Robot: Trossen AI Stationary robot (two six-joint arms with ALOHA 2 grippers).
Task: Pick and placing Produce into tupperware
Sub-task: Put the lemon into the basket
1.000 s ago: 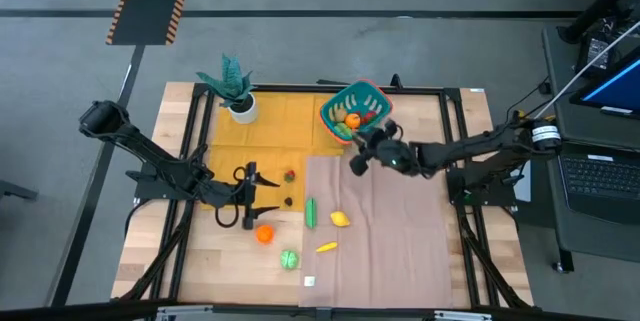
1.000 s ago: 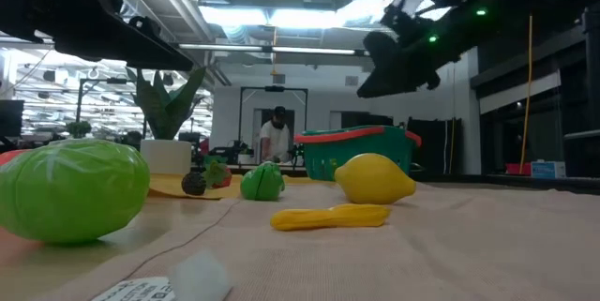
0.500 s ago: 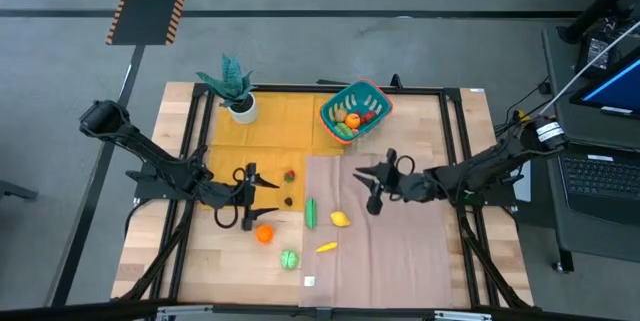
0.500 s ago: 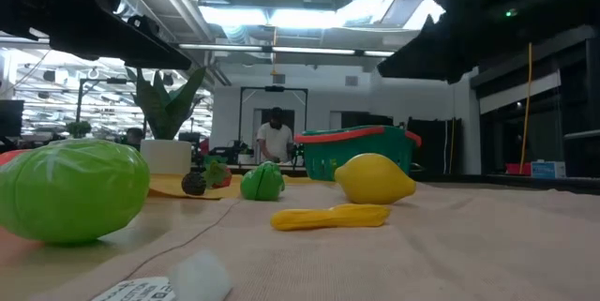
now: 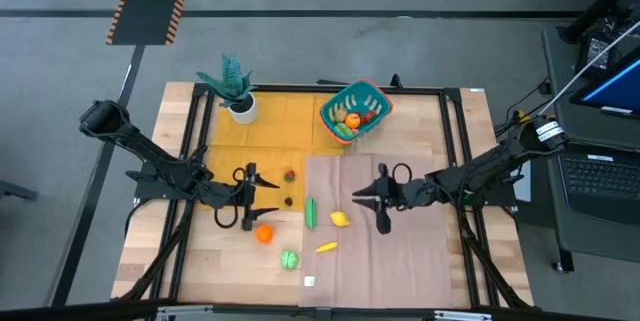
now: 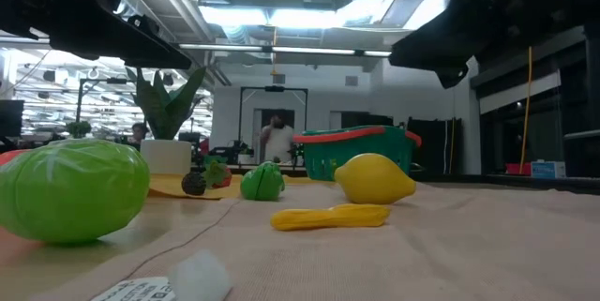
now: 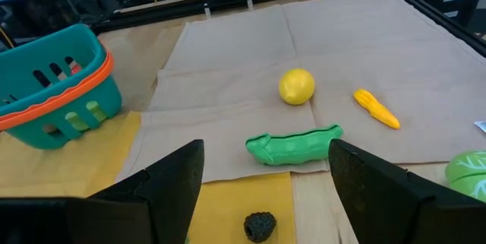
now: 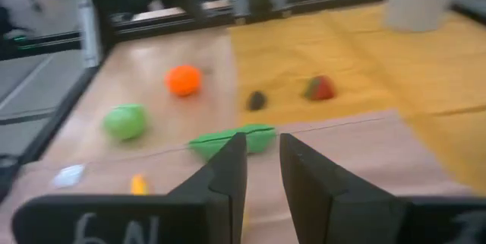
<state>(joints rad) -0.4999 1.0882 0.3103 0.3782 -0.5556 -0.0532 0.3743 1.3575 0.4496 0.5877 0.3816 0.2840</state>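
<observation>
**Right gripper above the lemon, container partly filled**

The teal tupperware (image 5: 354,111) with its orange-red rim stands at the far side of the table, on the yellow mat (image 5: 270,121), and already has several pieces of produce inside. On the brown cloth (image 5: 385,246) lie a yellow lemon (image 5: 340,219), a green pea pod (image 5: 311,212) and a small yellow piece (image 5: 326,247). An orange (image 5: 264,233) and a green cabbage (image 5: 289,258) lie on the bare wood.

The right gripper (image 5: 375,204) hangs just beside the lemon; its fingers (image 8: 228,175) stand nearly closed, with only a narrow gap, and hold nothing. The left gripper (image 5: 262,192) waits near the orange, its fingers (image 7: 178,179) wide apart and empty.
</observation>
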